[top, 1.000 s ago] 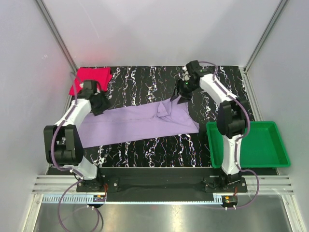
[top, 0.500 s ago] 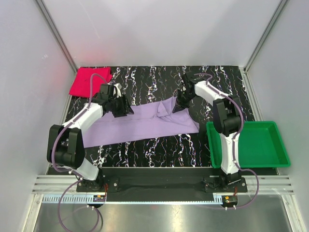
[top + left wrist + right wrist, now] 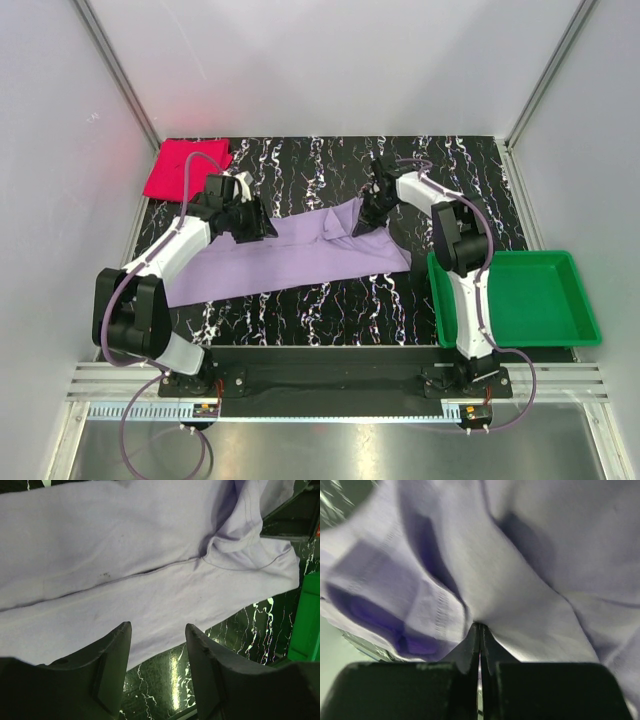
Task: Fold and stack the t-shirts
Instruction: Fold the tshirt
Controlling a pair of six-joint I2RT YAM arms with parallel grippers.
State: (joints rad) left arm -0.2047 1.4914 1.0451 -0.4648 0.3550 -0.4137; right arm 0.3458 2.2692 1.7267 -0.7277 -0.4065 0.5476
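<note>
**Between both jaws, the lavender t-shirt [image 3: 290, 258] waits mid-fold**

It lies spread on the tabletop [image 3: 320, 170]. The right jaws clench its bunched edge, probably to draw it over. The left jaws hang released just above the cloth. Only the right wrist view confirms the pinch. Only the overhead view shows the folded pink-red shirt [image 3: 180, 172] beyond the left jaws.

Parted jaws hang above the lavender t-shirt [image 3: 150, 555].

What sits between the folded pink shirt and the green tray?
Top view: the lavender shirt spread across the table, left claw open above it, right claw pinching it.
</note>
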